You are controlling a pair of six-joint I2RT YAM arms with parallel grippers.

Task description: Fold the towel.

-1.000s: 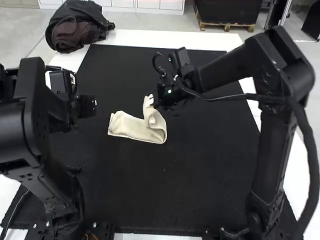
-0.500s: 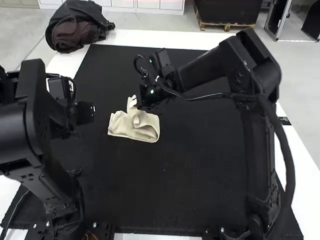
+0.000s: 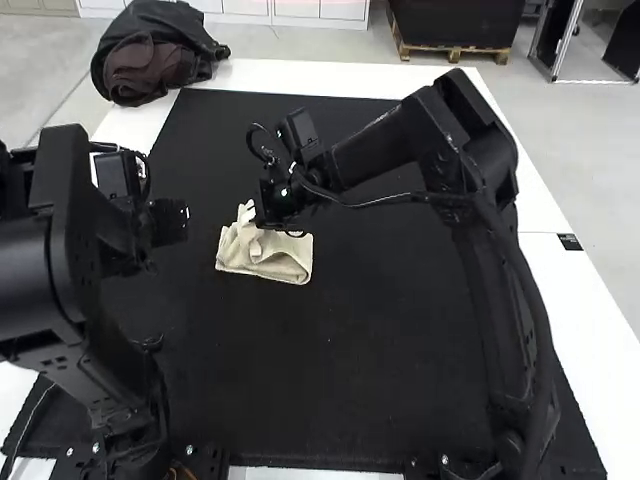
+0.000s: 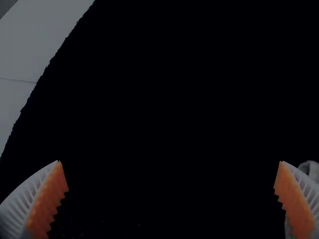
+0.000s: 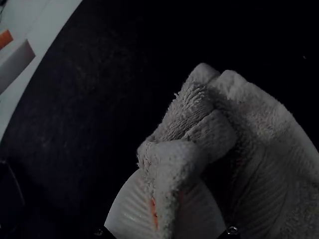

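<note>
Centre-left, the right end effector (image 5: 166, 186) pinches the towel (image 3: 283, 266) — seemingly part-folded, release and smoothing remaining — left end effector (image 4: 170, 162) spread.

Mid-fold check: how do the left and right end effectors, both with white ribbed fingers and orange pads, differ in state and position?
The left end effector is wide open with nothing between its fingers; the right end effector is closed on a bunched part of the cream terry towel. The left one hangs off to the towel's left over the black mat, while the right one is at the towel. Both share the same finger design.
</note>
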